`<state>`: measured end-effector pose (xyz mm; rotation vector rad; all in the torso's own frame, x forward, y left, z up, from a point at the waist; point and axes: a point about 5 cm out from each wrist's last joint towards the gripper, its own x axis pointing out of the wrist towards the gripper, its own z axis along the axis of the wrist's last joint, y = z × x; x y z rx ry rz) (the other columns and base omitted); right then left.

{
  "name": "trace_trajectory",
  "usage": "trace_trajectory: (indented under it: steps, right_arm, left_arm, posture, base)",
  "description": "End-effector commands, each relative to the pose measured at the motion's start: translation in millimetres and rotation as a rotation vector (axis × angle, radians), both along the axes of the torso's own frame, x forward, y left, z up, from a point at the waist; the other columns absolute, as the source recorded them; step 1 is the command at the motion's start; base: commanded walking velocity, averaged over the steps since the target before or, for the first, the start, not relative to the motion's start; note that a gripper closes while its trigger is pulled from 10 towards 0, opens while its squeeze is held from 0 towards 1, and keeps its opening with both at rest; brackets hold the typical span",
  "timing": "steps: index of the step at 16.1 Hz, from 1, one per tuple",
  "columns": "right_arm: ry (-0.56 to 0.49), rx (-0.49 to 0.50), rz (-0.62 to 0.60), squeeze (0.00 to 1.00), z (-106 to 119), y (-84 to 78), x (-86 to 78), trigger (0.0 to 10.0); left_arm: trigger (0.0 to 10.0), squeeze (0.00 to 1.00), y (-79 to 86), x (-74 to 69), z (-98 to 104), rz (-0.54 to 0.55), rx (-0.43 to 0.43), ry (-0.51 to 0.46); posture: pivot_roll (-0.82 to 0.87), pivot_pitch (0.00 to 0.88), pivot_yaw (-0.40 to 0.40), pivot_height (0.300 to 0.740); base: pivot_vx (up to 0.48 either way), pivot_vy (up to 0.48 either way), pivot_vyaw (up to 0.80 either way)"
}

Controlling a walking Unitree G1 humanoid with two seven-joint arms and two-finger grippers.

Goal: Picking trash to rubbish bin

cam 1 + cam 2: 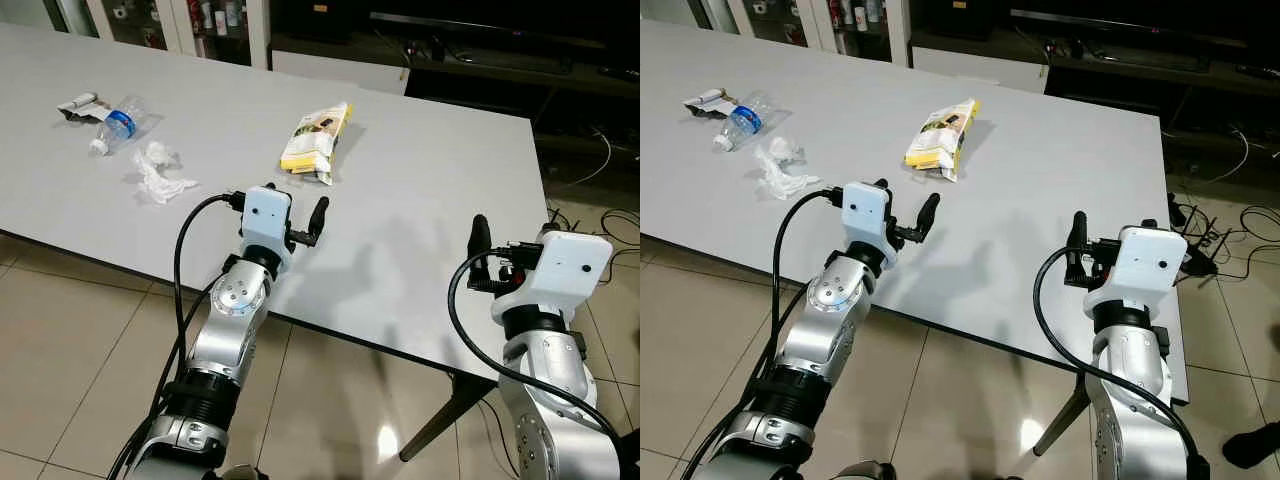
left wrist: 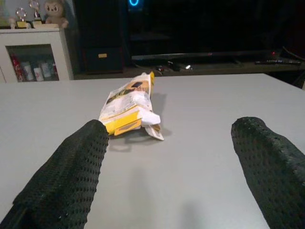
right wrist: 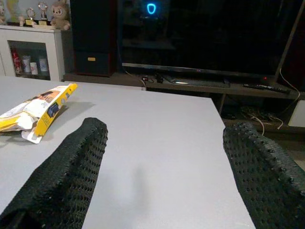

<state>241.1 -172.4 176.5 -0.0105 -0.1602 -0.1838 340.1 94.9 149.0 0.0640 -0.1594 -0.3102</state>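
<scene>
left tool [image 2: 167, 157] fingers wide apart, yellow snack packet [image 1: 316, 140] beyond, long axis running away across table [image 1: 420, 200]

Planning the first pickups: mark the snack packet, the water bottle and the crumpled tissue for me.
snack packet [image 1: 316, 143], left eye view, middle of its printed yellow face.
water bottle [image 1: 121, 123], left eye view, on its blue label.
crumpled tissue [image 1: 159, 177], left eye view, centre of the white wad.

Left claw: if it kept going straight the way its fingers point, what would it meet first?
Most likely the yellow snack packet, lying on the white table ahead of the open left claw; nothing lies between them, though depth is hard to judge.
</scene>
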Motion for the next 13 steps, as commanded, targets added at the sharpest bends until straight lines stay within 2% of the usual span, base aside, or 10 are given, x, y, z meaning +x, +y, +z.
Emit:
trace_trajectory:
  steps: [1, 5, 7, 9, 13]
  right_arm:
    - [-0.006, 0.0, -0.005, 0.0, 1.4, -1.5, -0.4, 10.0]
    - [0.004, 0.006, 0.011, 0.0, -1.7, 1.4, 0.5, 10.0]
    - [0.013, 0.014, 0.052, 0.0, -3.6, 8.1, 0.8, 10.0]
    - [0.02, 0.01, 0.086, 0.0, -5.0, 14.4, 0.8, 10.0]
    - [0.015, 0.011, 0.092, 0.0, -3.8, 16.2, 0.6, 10.0]
  left_arm:
    - [10.0, 0.0, -2.4, 2.2, 2.5, -0.001, 0.014, -0.008]
    - [10.0, 0.0, -0.2, 5.9, 0.3, 0.006, 0.028, 0.008]
    - [10.0, 0.0, 1.1, 10.8, 1.8, -0.004, 0.01, 0.013]
    - [10.0, 0.0, 1.2, 16.8, 9.2, -0.006, 0.01, -0.009]
    - [10.0, 0.0, 0.6, 23.6, 20.3, -0.013, -0.007, -0.039]
  posture:
    - [0.08, 0.077, -0.041, 0.74]
    - [0.09, 0.079, -0.04, 0.74]
    - [0.09, 0.084, -0.041, 0.74]
    - [0.09, 0.086, -0.04, 0.74]
    - [0.08, 0.086, -0.033, 0.74]
  base:
    - [0.0, 0.0, 0.0]
    - [0.0, 0.0, 0.0]
    - [0.0, 0.0, 0.0]
    - [0.354, 0.0, 0.0]
    - [0.423, 0.0, 0.0]
